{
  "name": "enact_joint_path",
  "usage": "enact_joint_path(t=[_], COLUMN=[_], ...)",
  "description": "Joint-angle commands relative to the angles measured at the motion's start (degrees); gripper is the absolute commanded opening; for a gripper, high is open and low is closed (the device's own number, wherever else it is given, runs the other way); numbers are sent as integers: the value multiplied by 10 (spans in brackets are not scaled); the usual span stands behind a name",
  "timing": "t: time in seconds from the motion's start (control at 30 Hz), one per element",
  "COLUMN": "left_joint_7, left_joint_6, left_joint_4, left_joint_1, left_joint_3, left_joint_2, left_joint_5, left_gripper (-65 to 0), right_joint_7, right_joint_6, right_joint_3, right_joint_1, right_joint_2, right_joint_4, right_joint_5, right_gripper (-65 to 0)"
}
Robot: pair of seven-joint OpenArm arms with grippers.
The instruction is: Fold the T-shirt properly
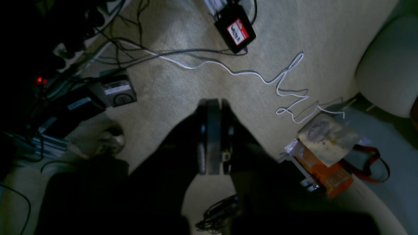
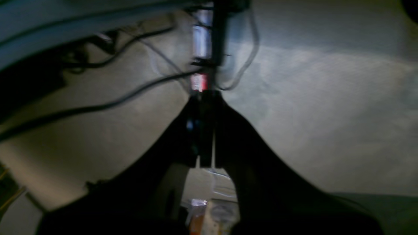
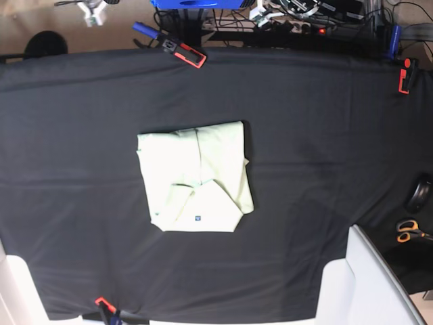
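left wrist view: the left gripper [image 1: 214, 137] is seen with its jaws pressed together on nothing, hung over beige carpet with cables, off the table. no shirt in sight here.

right wrist view: blurry, but the right gripper [image 2: 205, 130] also looks closed and empty, again over floor and wires.

base view: the t-shirt [image 3: 195, 177] is laid folded into a compact, roughly square packet near the middle of the black table cloth [image 3: 325, 135], slightly toward the left edge. its slightly longer axis runs from far edge to near edge, and the tiny blue mark [image 3: 197, 218] sits by the near hem. it's probably light, soft and floppy, so it's best pinched at corners or along a folded edge. folding looks pretty much done.
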Motion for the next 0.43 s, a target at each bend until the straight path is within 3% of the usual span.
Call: enact_joint_path(t=[0.0,0.4], left_joint_7=[2,-2], left_joint_6=[-4,-4], left_joint_4=[0,0], left_joint_1=[5,14], left_joint_3=[0,0], left_joint_2=[-2,-3], left_joint_5=[0,0], left_gripper=[-650,-650], right_joint_7=[4,4], right_joint_6=[5,5], right_joint_3=[-1,-1], right_joint_1=[-2,-3], right_joint_2=[5,14], right_joint_4=[-1,-1], right_joint_5=[-2,-2], right_gripper=[-641,-641])
